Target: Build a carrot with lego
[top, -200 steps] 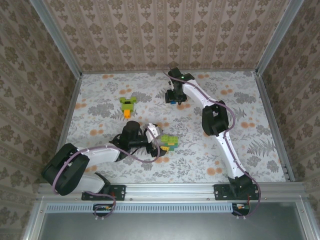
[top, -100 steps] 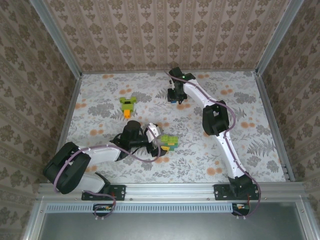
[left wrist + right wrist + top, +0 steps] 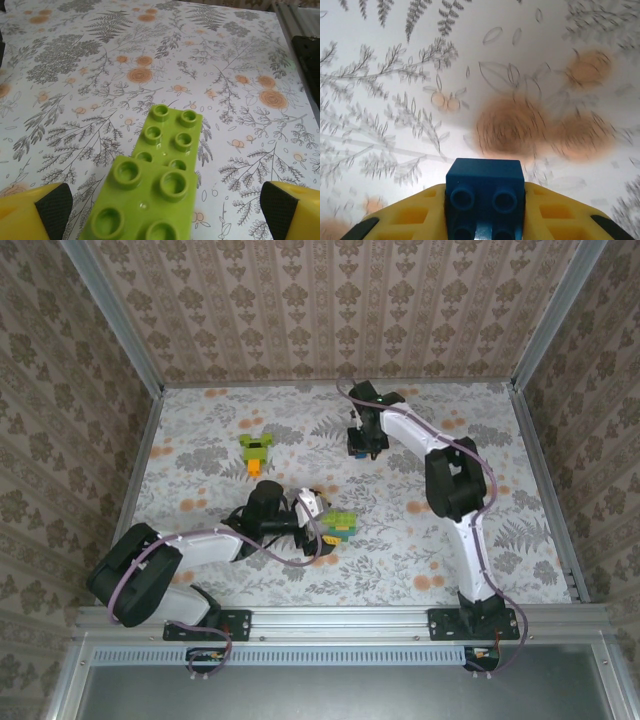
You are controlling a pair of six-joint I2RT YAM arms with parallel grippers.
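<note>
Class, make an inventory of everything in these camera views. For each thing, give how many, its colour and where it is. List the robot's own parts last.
carrot: one, lime green with an orange tip, far left part of the table.
lime-green bricks: one stepped stack, lime green, near the middle of the table, between the left gripper's fingers.
blue brick: one, blue, between the right gripper's fingers.
table: one, white with a grey and orange floral print, under everything.
walls: three, beige patterned, around the table.
left gripper: one, yellow fingers with black pads, open around the lime-green bricks.
right gripper: one, yellow fingers, shut on the blue brick, far middle of the table.
</note>
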